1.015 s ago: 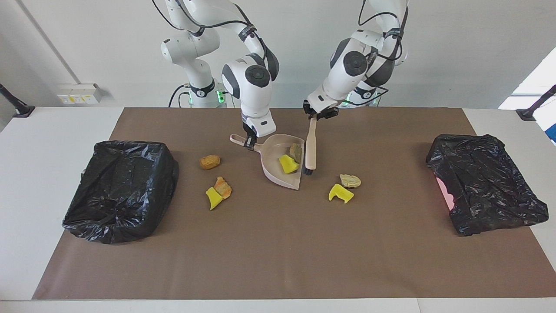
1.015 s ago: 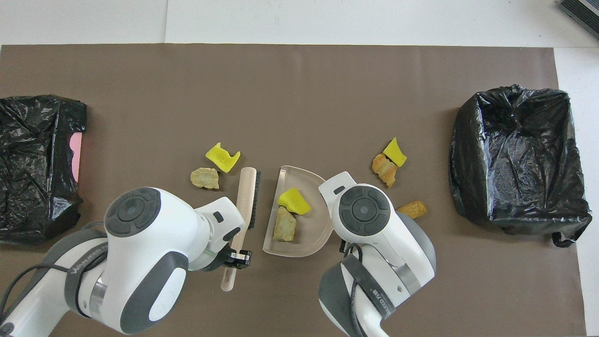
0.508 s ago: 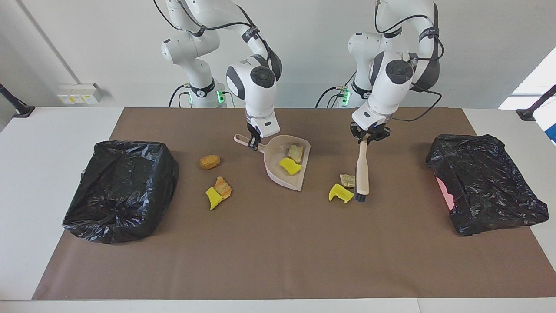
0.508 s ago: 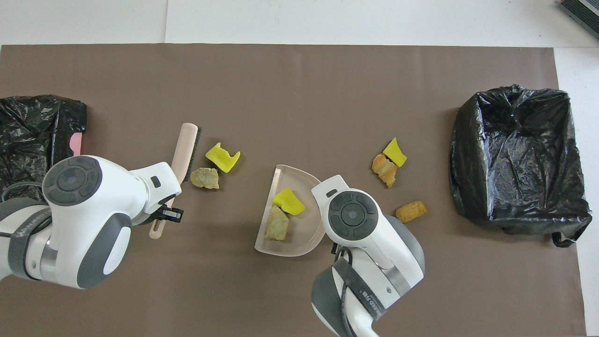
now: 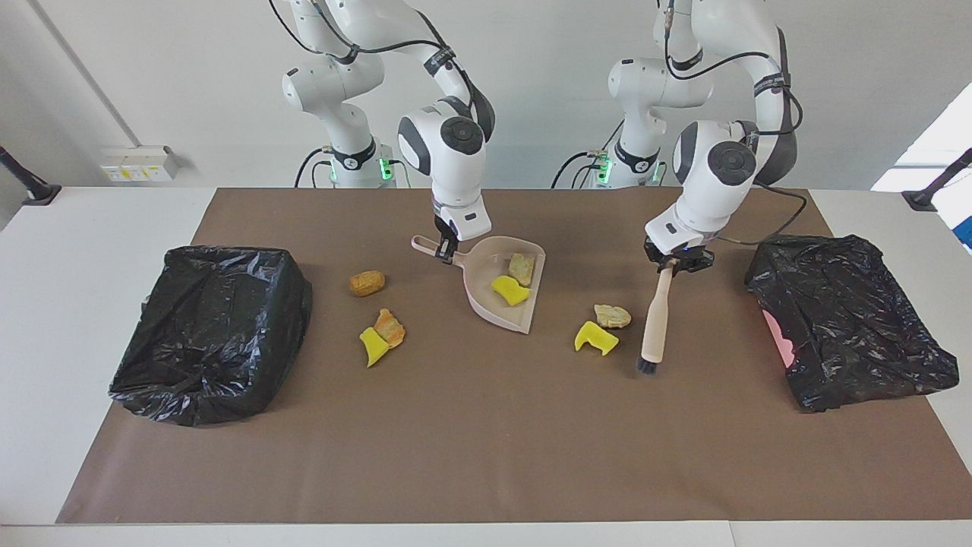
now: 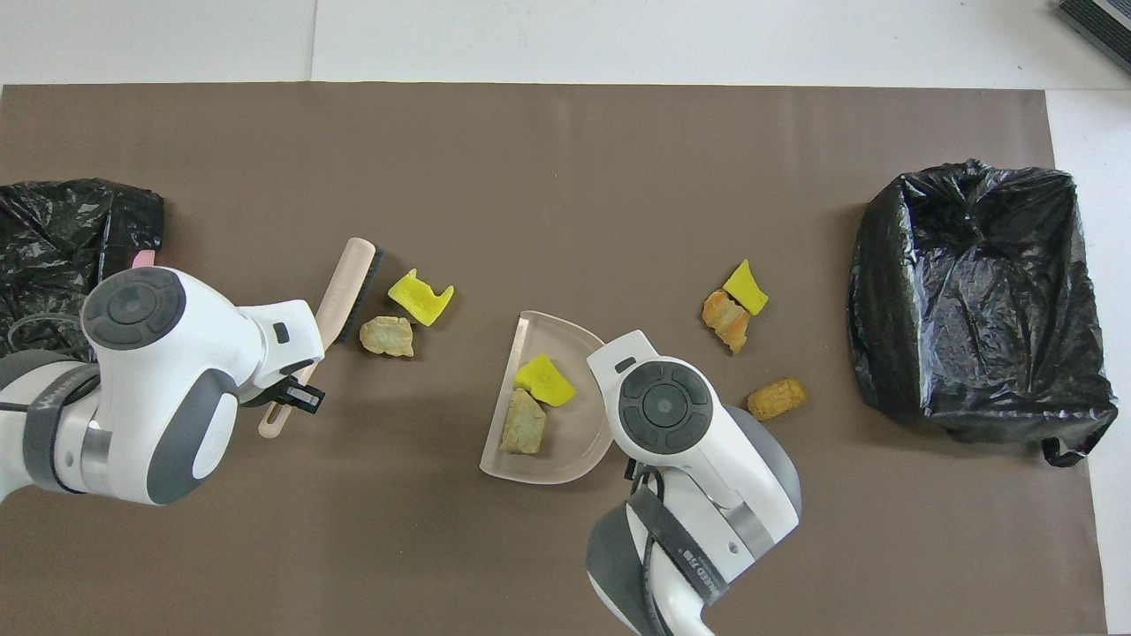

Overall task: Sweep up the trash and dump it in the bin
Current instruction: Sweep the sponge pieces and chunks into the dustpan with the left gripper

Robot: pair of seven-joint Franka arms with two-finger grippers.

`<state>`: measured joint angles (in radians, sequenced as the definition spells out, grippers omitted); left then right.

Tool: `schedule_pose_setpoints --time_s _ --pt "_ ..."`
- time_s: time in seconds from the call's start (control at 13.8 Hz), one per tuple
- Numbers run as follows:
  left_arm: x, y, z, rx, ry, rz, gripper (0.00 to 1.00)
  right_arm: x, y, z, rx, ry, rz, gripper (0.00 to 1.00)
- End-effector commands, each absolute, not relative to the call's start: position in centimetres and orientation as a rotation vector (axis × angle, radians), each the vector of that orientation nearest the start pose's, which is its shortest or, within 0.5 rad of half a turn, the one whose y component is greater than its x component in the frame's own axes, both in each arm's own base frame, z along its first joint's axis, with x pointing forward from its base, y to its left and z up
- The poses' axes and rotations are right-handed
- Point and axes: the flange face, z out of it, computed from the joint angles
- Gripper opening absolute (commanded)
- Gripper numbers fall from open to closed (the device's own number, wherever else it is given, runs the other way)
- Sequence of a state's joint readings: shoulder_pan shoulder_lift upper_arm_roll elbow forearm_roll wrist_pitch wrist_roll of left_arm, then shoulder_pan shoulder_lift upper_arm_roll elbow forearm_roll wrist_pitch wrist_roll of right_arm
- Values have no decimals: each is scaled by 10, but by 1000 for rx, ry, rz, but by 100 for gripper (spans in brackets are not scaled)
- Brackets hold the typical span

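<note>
The left gripper (image 5: pixel 678 264), clamped on the brush (image 5: pixel 654 323), holds its bristles just beside two trash lumps (image 5: pixel 604 327), which lie between brush and dustpan (image 5: pixel 497 292), whose open edge faces them, its handle clamped in the right gripper (image 5: pixel 444 251).

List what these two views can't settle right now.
- Right gripper: overhead view, covered by the arm's own wrist; its hold on the dustpan handle shows only in the facing view.
- Bin at the left arm's end: overhead view, cut by the edge and partly covered by that arm.
- Brush bristles: whether they touch the mat, neither view settles.
</note>
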<state>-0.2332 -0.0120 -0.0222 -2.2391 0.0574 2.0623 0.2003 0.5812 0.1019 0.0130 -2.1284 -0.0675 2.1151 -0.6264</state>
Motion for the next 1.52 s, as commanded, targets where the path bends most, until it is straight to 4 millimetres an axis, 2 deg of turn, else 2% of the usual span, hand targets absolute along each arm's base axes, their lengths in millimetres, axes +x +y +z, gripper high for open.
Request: schedule_pose_setpoints --time_s 0.0,0.15,0.29,0.51,0.73,0.87,0.94,1.09,1.16,1.23,1.45 --pt "452 -146 356 -2942 862 288 0 451 307 343 -2600 -1847 168 0" --pt "431 -179 356 -2952 938 297 0 451 307 343 -2600 -1847 168 0" --pt "406 -221 359 -2966 1014 307 0 451 307 343 -2600 -1847 168 0" --pt "367 -272 369 -3016 1007 367 0 451 307 343 -2600 -1847 168 0" --pt "343 -303 374 -3061 947 394 0 451 307 343 -2600 -1847 168 0" --pt "350 -298 379 -3062 900 446 0 451 307 343 -2600 -1849 168 0" --pt "359 -292 389 -3066 872 478 0 451 307 343 -2600 -1849 168 0" --pt "384 -259 408 -3108 757 494 0 451 307 343 -2600 -1849 168 0" --pt "389 -248 416 -3127 722 470 0 451 307 344 -2600 -1849 169 0" --pt "389 -243 415 -3131 708 468 0 452 308 347 -2601 -1846 171 0" --pt "391 -237 413 -3143 688 443 0 464 296 377 -2611 -1834 195 0"
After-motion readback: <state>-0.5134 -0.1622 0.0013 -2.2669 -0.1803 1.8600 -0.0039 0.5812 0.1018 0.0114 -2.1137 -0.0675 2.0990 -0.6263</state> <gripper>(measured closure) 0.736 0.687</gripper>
